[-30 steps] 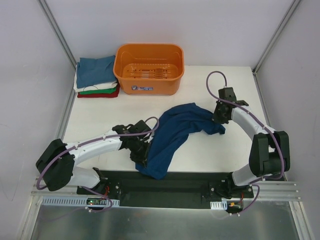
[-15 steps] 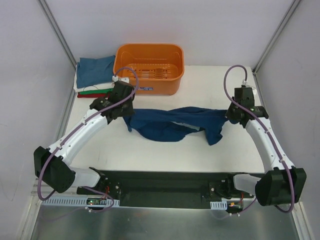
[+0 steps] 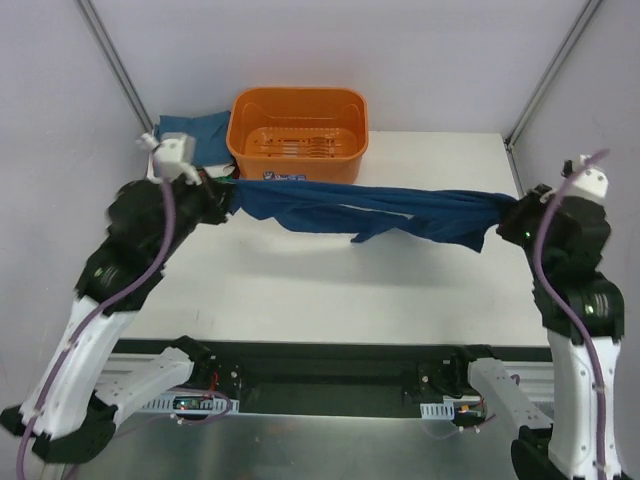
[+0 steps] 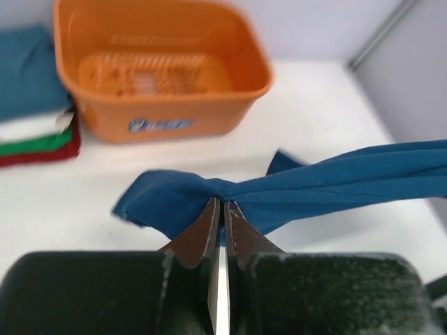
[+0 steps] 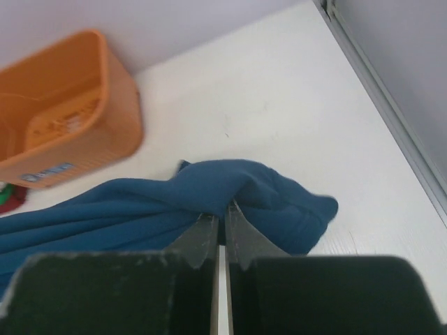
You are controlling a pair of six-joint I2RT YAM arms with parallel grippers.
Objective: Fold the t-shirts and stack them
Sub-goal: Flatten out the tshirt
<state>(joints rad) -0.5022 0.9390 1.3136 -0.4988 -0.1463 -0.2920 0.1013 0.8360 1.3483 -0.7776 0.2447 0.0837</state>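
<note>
Both arms are rising and spreading apart, the left gripper [image 4: 220, 206] and right gripper [image 5: 223, 209] each pinching one end of the navy t-shirt [image 3: 380, 208], stretching it taut in the air between the bench's left and right edges, likely to flatten it for folding

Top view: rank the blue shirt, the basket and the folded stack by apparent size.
Unsure between shirt and basket: shirt is longer, but held nearer the camera.
Smallest: stack, partly hidden.
</note>
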